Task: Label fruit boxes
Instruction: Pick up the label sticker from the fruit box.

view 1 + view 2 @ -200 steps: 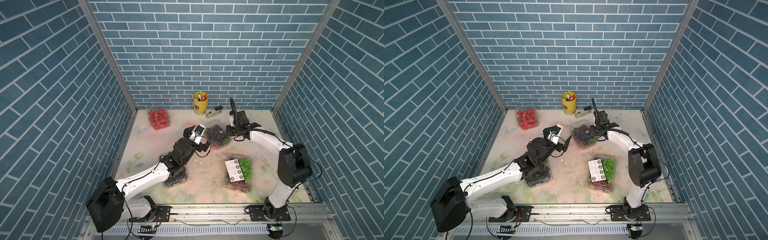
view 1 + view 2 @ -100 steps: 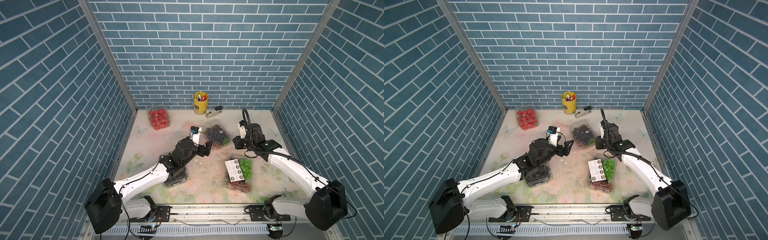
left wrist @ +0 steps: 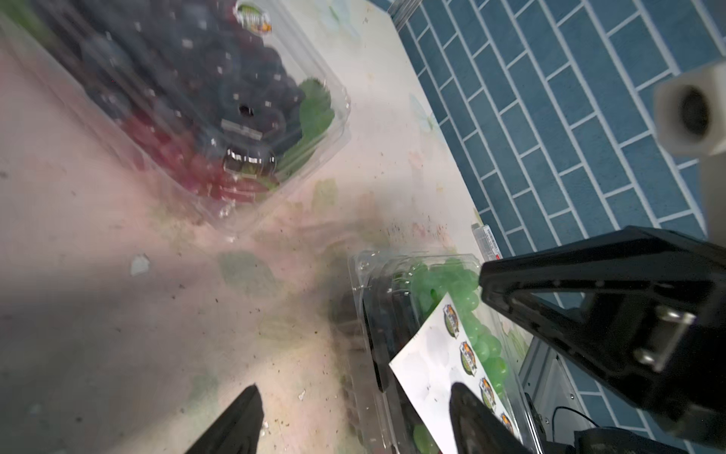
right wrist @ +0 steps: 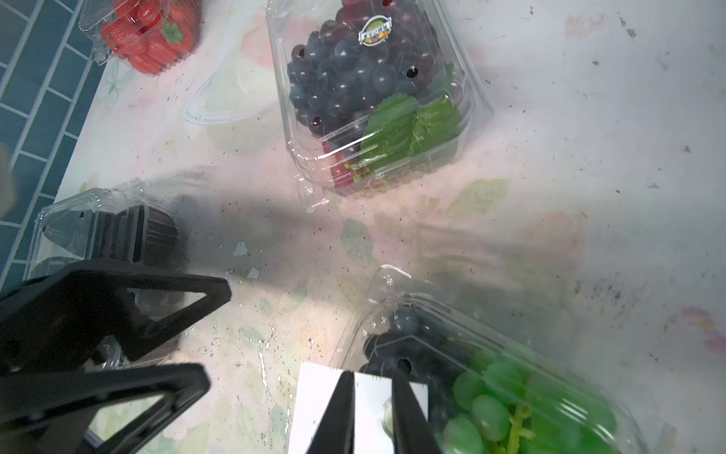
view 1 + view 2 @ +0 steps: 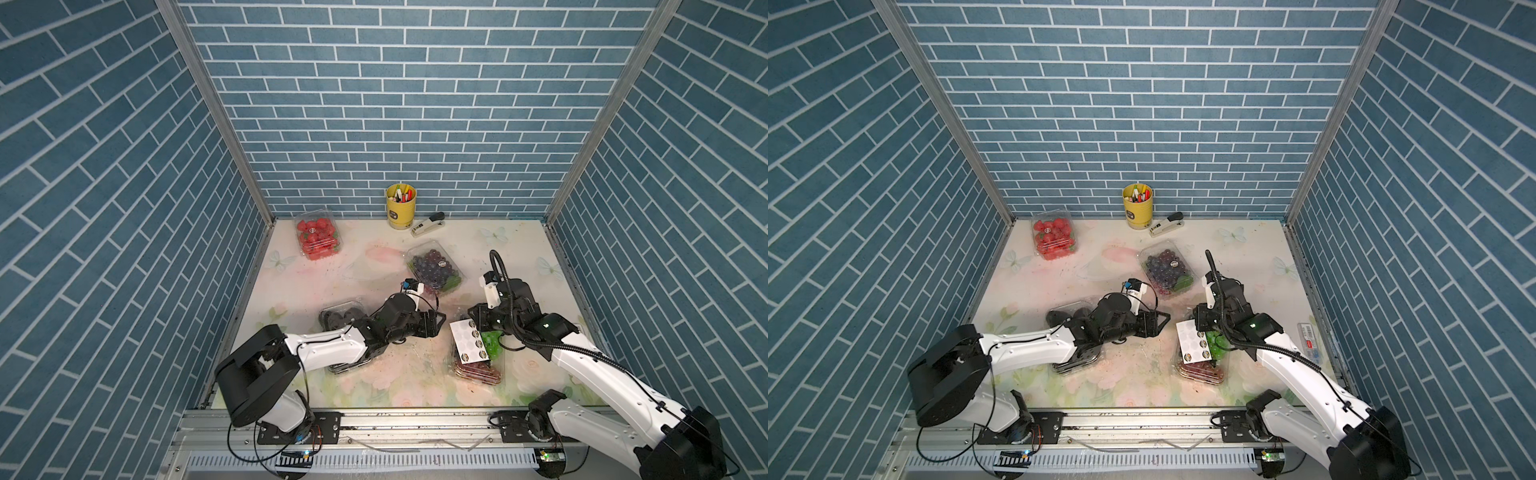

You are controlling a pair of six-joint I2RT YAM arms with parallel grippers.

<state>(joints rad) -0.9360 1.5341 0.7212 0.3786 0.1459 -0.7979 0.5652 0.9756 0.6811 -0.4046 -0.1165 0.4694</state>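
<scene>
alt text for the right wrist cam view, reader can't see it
The right gripper, black fingers nearly together, sits at the edge of a white sticker sheet lying on a clear plastic punnet of green and dark grapes. The left gripper is open close by; beyond sit clear punnets of purple grapes, strawberries and black fruit.

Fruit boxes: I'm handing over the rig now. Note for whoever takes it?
Left gripper: open, empty, beside the sticker sheet.
Right gripper: jaws nearly together at the sheet's edge; grip unclear.
Sheet lies on the mixed grape box.
Done: dark grape box carries a sticker.
To do: strawberry box by the back wall, black fruit box under the left arm, mixed grape box: no sticker seen.
</scene>
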